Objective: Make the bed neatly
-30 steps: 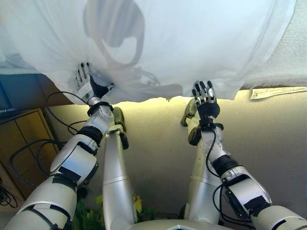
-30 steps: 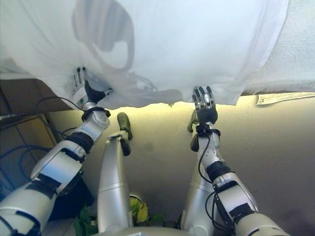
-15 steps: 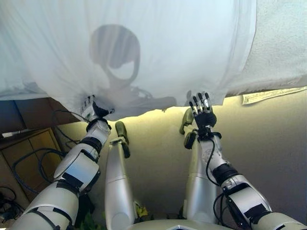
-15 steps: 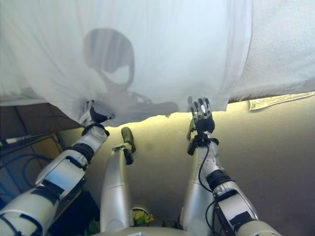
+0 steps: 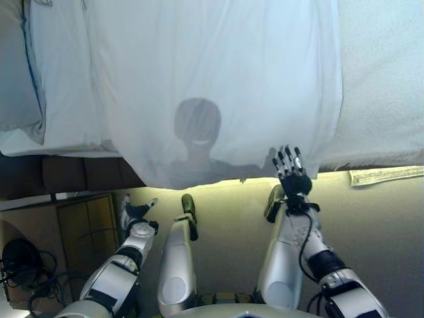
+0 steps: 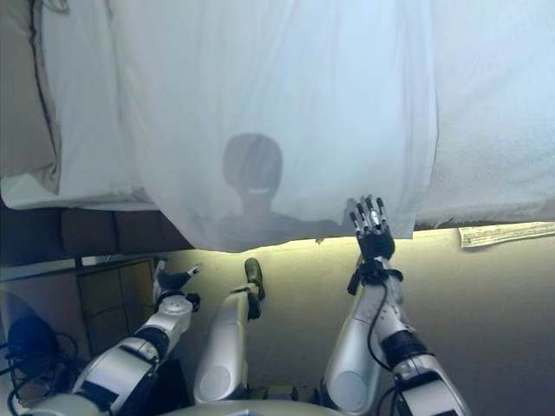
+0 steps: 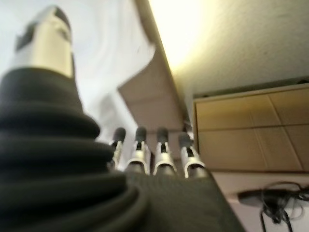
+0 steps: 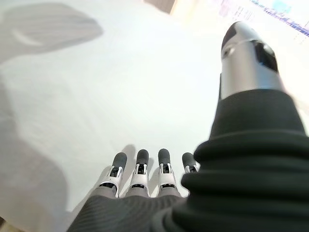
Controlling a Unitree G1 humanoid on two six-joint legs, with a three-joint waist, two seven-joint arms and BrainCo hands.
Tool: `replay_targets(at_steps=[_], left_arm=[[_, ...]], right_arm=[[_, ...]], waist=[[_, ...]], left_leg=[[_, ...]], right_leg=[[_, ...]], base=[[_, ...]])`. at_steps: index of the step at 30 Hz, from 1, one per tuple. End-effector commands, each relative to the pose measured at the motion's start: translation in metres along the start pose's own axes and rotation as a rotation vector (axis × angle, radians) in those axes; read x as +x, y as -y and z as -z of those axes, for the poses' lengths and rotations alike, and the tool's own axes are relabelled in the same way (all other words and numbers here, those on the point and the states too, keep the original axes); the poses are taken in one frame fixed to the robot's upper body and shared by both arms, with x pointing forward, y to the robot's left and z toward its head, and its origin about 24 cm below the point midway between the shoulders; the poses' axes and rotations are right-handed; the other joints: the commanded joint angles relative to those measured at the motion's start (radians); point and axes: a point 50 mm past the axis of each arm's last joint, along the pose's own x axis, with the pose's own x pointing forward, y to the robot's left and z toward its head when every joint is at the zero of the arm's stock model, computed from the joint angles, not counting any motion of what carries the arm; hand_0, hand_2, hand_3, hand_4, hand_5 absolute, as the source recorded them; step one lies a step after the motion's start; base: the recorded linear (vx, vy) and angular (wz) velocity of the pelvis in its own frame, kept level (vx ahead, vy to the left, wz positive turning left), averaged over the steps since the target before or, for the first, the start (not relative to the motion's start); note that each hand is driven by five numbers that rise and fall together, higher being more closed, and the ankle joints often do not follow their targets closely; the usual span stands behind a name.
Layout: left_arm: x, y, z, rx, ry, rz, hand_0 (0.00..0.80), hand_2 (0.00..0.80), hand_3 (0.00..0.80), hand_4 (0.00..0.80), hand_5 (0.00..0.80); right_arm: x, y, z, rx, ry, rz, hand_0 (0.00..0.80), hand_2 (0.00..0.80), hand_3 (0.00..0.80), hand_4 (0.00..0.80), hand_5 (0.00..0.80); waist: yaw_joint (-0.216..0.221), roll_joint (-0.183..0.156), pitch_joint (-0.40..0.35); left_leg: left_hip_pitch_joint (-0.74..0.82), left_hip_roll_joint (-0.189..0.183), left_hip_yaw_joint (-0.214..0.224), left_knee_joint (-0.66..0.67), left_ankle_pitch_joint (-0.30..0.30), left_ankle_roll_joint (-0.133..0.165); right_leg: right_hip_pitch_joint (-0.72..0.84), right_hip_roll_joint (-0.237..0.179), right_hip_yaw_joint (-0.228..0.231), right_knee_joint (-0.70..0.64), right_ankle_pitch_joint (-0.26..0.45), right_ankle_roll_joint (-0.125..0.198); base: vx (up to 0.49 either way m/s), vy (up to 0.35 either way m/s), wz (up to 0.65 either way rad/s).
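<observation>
White sheet (image 5: 212, 86) lies spread over the bed (image 5: 391, 99), filling the upper frame, its edge draped toward the floor; right hand (image 5: 291, 173), fingers straight, moves above that hem, left hand (image 5: 132, 213) open, empty, lower left.

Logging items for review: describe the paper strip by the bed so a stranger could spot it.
Start at the bed and follow its near edge to the robot's right, past the right hand. The paper strip lies on the carpet just below that edge: a narrow, pale, printed slip, the only loose flat item there.
</observation>
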Motion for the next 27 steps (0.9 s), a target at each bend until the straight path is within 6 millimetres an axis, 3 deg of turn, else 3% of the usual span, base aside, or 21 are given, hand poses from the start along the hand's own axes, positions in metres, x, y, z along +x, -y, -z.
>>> replay_targets(at_steps=[1,3,6,15,22,25,27], left_arm=[[0.018,-0.043,-0.007,0.009,0.065,-0.140,0.000,0.000,0.000,0.000,0.000],[0.019,-0.052,-0.015,-0.045,0.123,-0.123,0.000,0.000,0.000,0.000,0.000],[0.015,-0.055,-0.025,-0.126,0.215,-0.060,0.000,0.000,0.000,0.000,0.000],[-0.012,-0.044,-0.055,-0.331,0.405,0.227,0.000,0.000,0.000,0.000,0.000],[-0.032,-0.028,-0.032,-0.620,0.280,0.491,0.000,0.000,0.000,0.000,0.000],[-0.041,-0.020,-0.012,-0.773,0.171,0.612,0.000,0.000,0.000,0.000,0.000],[-0.044,-0.018,-0.003,-0.779,0.142,0.644,0.000,0.000,0.000,0.000,0.000]], right_arm=[[-0.008,0.002,-0.013,0.067,0.022,-0.007,0.000,0.000,0.000,0.000,0.000],[-0.013,0.007,-0.013,0.085,0.003,0.030,0.000,0.000,0.000,0.000,0.000],[-0.024,0.013,-0.004,0.098,-0.032,0.067,0.000,0.000,0.000,0.000,0.000],[-0.055,0.027,0.031,0.099,-0.117,0.146,0.000,0.000,0.000,0.000,0.000],[-0.068,0.031,0.037,-0.150,-0.111,0.262,0.000,0.000,0.000,0.000,0.000],[-0.073,0.035,0.046,-0.155,-0.166,0.299,0.000,0.000,0.000,0.000,0.000],[-0.076,0.039,0.052,-0.150,-0.212,0.306,0.000,0.000,0.000,0.000,0.000]], waist=[[0.011,-0.024,-0.032],[0.020,-0.028,-0.057],[0.040,-0.025,-0.089],[0.112,-0.047,-0.187],[0.155,-0.076,-0.282],[0.165,-0.085,-0.313],[0.171,-0.088,-0.328]], left_leg=[[-0.019,0.011,-0.011,0.032,0.035,0.030],[0.019,-0.006,-0.006,-0.008,0.065,0.042],[0.079,-0.018,-0.007,-0.043,0.066,0.047],[0.233,-0.011,-0.014,-0.146,0.076,0.058],[0.346,-0.025,-0.022,-0.169,0.052,0.077],[0.394,-0.021,-0.015,-0.185,0.043,0.086],[0.422,-0.017,-0.009,-0.205,0.042,0.089]], right_leg=[[0.202,-0.041,-0.001,-0.400,0.269,0.130],[0.247,-0.043,-0.022,-0.437,0.295,0.122],[0.316,-0.041,-0.043,-0.463,0.295,0.127],[0.551,0.007,-0.138,-0.598,0.317,0.134],[0.694,0.029,-0.162,-0.645,0.323,0.125],[0.736,0.036,-0.158,-0.653,0.316,0.121],[0.760,0.042,-0.160,-0.665,0.312,0.120]], base=[[0.077,-0.135,-0.01],[0.010,-0.106,0.07],[0.086,-0.103,0.11],[0.116,-0.179,0.17],[0.151,-0.129,0.11],[0.134,-0.060,0.12],[0.095,-0.036,0.01]])
